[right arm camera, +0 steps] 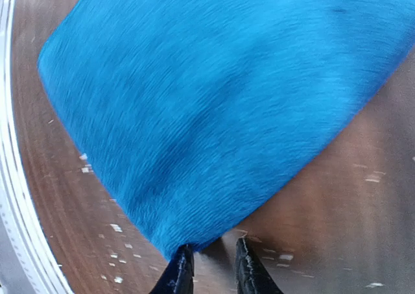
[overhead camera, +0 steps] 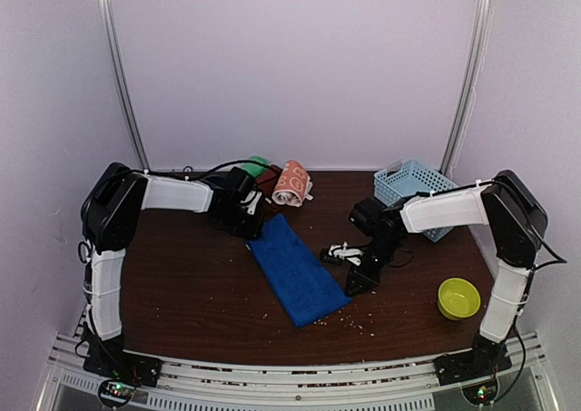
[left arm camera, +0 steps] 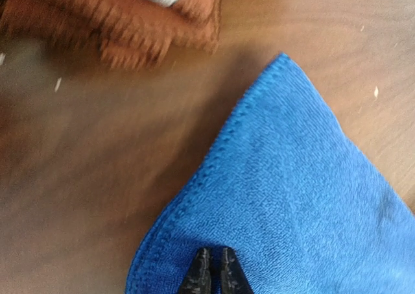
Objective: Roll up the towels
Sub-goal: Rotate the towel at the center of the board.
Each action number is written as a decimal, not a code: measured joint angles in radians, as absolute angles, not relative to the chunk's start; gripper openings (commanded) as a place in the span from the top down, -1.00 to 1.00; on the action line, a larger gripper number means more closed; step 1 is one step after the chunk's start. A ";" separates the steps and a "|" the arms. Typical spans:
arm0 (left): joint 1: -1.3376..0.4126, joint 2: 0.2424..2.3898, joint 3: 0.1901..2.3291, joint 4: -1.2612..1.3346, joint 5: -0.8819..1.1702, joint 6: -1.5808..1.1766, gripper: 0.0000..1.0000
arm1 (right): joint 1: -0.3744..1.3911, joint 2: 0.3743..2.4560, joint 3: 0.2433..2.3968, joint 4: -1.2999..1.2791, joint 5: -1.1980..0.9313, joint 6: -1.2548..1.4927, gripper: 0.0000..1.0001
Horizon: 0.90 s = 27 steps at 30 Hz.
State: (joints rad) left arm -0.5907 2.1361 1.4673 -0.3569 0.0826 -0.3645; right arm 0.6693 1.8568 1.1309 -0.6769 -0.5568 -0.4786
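Left gripper (left arm camera: 214,252) pinches the far end of the blue towel (overhead camera: 295,268); right gripper (right arm camera: 213,247) stands slightly open beside a corner; close it, then roll evenly.

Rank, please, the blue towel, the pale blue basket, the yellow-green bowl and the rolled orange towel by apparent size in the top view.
1. blue towel
2. pale blue basket
3. rolled orange towel and yellow-green bowl: these look about alike, so I leave them unranked.
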 measured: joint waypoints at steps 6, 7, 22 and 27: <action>-0.591 2.199 1.525 -0.274 0.157 -0.331 0.80 | 0.796 1.836 1.102 -0.673 -0.582 -0.498 0.50; -0.591 2.208 1.534 -0.262 0.172 -0.327 0.79 | 0.815 1.836 1.102 -0.675 -0.589 -0.498 0.50; -0.596 2.153 1.516 -0.292 0.141 -0.275 0.26 | 0.915 1.841 1.123 -0.704 -0.596 -0.501 0.40; -0.597 1.889 1.353 -0.312 0.084 -0.196 0.24 | 0.822 1.702 1.093 -0.728 -0.542 -0.511 0.37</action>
